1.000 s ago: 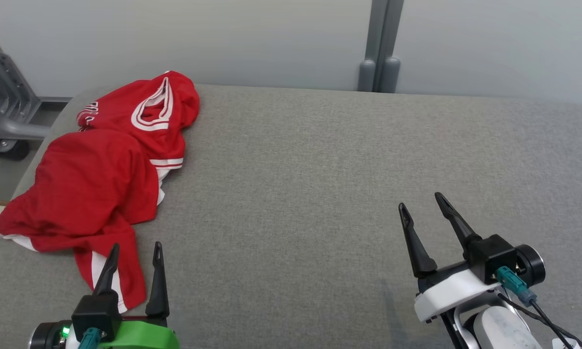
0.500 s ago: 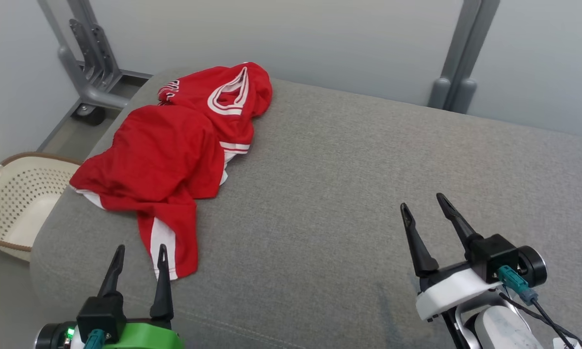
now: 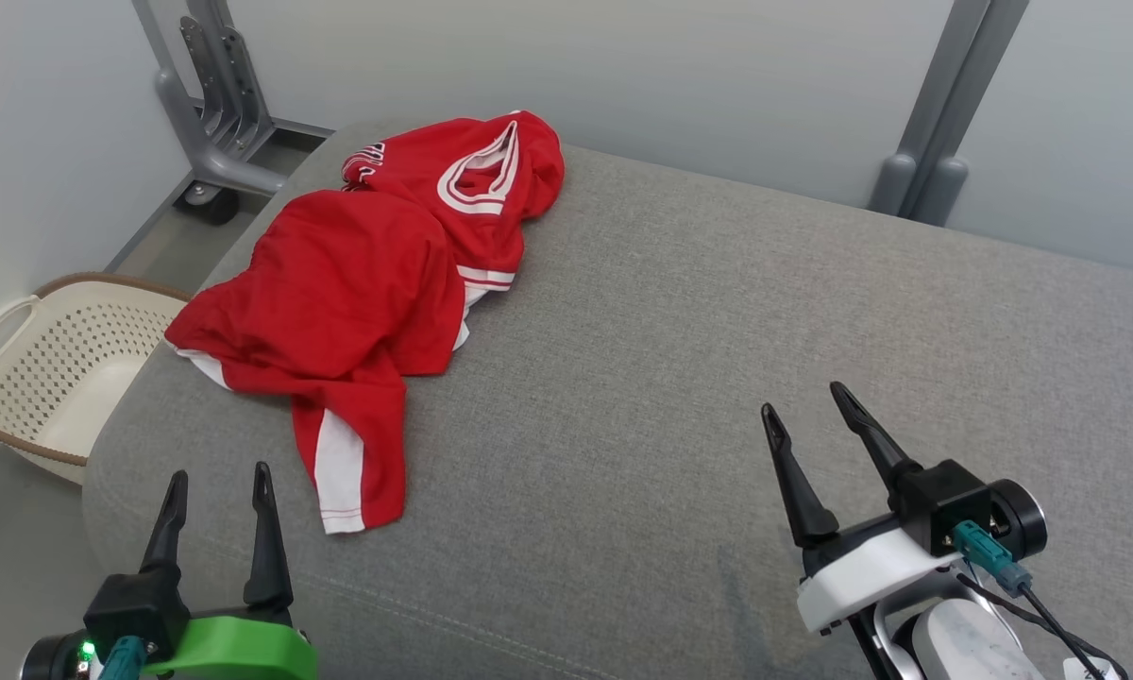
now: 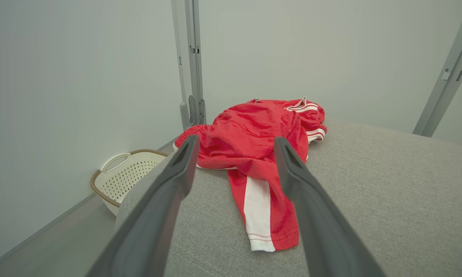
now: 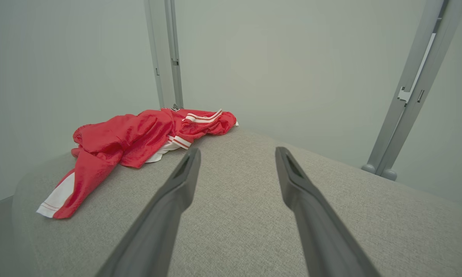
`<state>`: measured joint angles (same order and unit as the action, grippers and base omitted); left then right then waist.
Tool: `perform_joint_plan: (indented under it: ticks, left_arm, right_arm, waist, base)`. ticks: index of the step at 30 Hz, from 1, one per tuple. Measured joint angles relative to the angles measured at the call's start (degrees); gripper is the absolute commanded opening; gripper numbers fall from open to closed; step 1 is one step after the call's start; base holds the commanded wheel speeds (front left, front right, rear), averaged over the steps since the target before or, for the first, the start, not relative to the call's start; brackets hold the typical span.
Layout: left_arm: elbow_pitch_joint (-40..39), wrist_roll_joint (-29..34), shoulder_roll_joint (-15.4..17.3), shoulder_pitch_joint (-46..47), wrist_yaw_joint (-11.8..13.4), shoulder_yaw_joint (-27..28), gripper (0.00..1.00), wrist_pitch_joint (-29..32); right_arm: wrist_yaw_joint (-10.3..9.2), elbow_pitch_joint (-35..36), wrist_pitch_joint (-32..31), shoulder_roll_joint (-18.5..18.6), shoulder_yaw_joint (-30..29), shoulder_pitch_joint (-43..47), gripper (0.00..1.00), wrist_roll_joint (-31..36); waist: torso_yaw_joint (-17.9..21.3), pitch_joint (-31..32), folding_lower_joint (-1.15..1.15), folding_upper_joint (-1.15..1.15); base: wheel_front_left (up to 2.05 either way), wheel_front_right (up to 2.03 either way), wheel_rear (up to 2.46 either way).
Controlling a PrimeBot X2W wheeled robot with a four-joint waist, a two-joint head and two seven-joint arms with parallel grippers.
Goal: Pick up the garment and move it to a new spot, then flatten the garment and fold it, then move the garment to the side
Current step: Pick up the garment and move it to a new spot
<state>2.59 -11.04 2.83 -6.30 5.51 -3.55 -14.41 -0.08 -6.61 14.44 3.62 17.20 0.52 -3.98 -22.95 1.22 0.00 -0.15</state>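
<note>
Lying crumpled at the far-left corner of the grey fabric cushion [image 3: 680, 321]: red jersey garment with white trim [image 3: 359, 283], striped end nearest the left gripper [image 3: 220, 472]. Left gripper and right gripper [image 3: 803, 399] are both spread wide, empty, clear of the cloth. Cream perforated plastic basket [image 3: 52, 364] sits on the floor, left.

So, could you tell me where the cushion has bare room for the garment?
The grey cushion is bare from the red garment rightward, through the middle to the right hand. The far-left corner is crowded: the garment covers it, trailing toward the left hand.
</note>
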Motion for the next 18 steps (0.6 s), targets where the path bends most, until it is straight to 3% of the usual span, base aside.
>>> perform_joint_plan:
  ticks: [11,18]
  left_arm:
    - [-0.14,-5.79,0.25,10.1,-2.08,2.48,1.0,2.42]
    - [0.92,-9.05,3.7,18.6,-2.59,6.21,1.0,8.58]
  right_arm:
    - [0.01,1.23,0.14,2.13,-1.44,-2.98,1.0,1.09]
    - [0.69,2.68,0.14,3.25,-1.22,-6.38,1.0,1.89]
  waist:
    - [2.14,-3.03,0.0,0.0]
    - [3.19,-5.81,0.0,0.0]
  base:
    - [0.0,0.0,0.0]
    - [0.0,0.0,0.0]
